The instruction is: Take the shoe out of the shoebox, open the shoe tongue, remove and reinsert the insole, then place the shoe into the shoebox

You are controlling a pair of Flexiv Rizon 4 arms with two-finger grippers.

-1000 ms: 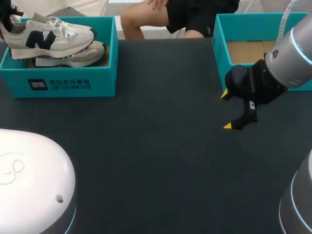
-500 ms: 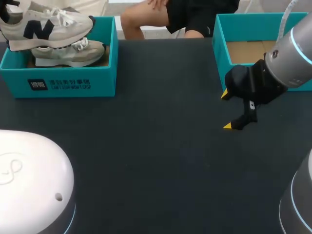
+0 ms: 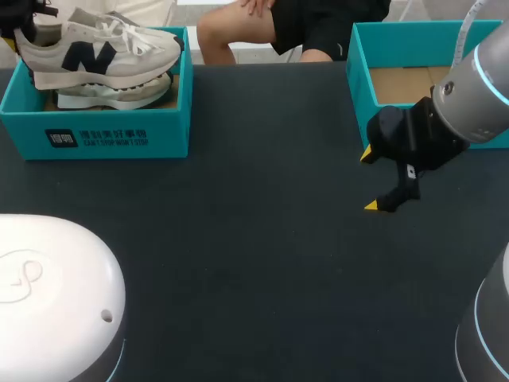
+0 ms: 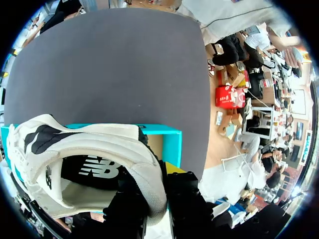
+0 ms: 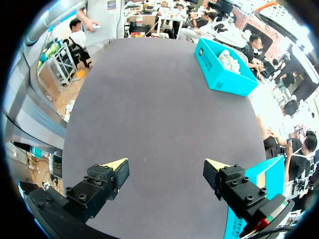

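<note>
A white sneaker with a dark logo hangs just above the teal shoebox at the table's far left. My left gripper is shut on its heel. In the left wrist view the heel collar of the sneaker is pinched in the left gripper, with the shoebox's wall just beyond. A second sneaker lies inside the box. My right gripper stands open and holds nothing, well above the table. The right gripper looks across the table toward the far shoebox.
A second teal box with a bare cardboard floor stands at the far right, just behind my right gripper; its corner shows beside the right finger. A dark mat covers the table.
The held sneaker has risen out of the box and shifted to the right with my left gripper. The right arm has stayed in place.
</note>
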